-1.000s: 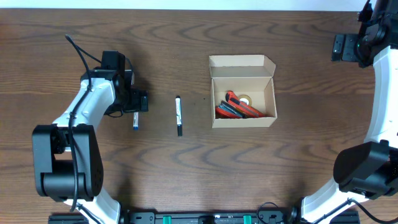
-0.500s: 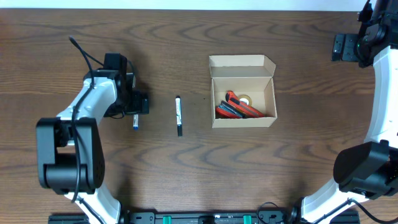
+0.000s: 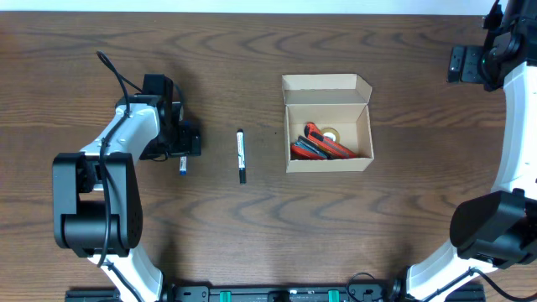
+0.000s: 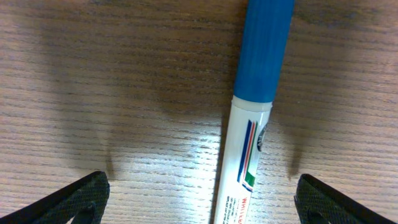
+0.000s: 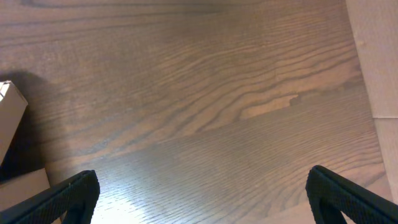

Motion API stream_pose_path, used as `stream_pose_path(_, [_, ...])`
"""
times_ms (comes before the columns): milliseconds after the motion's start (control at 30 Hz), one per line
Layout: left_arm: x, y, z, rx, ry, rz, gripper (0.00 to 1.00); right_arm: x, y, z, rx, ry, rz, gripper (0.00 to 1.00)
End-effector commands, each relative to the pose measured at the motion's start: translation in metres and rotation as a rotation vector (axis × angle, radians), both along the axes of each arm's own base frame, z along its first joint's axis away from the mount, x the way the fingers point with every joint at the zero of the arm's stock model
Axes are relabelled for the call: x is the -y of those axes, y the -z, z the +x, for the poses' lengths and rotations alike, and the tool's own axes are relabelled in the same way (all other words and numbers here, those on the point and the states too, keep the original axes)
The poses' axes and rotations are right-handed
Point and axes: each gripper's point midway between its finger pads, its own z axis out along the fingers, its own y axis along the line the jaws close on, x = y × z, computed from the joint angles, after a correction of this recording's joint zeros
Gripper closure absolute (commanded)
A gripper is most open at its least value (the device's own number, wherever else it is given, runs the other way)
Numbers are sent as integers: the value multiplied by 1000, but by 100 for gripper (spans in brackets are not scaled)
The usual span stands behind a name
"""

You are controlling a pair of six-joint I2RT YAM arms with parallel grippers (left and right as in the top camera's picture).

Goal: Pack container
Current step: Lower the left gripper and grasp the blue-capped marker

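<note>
Overhead view: the container (image 3: pixel 327 123), a tan cardboard box with plain sides, stands right of centre on the wooden worktop (image 3: pixel 252 226). Its hinged lid flap (image 3: pixel 327 86) is folded open toward the far edge, and red and orange items and a pale roll lie inside. A black-and-white marker (image 3: pixel 242 156) lies well to its left. A blue-capped marker (image 3: pixel 182 164) lies farther left, partly under the left gripper (image 4: pixel 202 196).

Left wrist view alone shows that marker's blue cap and white printed barrel. It lies flat between the fingertips, which stand wide apart and touch nothing.

Right wrist view shows the right gripper (image 5: pixel 202 196) likewise spread over bare wood; overhead places it at the far right corner, well apart from the box.

Against the frame one second earlier, the left arm's lower link has swung slightly rightward. The markers, container and right arm are unchanged.
</note>
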Motion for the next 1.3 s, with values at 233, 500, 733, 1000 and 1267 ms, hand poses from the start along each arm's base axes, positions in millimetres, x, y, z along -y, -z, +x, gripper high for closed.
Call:
stream_pose_path(233, [-4,-1,3,2,10,25,5,2,-12,-1,34,15,-4,1])
stream_pose_path(500, [14,1,3,1,63,28,5,2,-12,-1,34,15,-4,1])
stream_pose_path(733, [22,1,6,20,86,46,5,2,-12,-1,34,15,-4,1])
stream_pose_path(1000, [18,1,7,19,71,46,5,2,-12,-1,34,15,-4,1])
stream_pose_path(1267, [18,14,2,-20,72,42,5,2,-12,-1,34,15,-4,1])
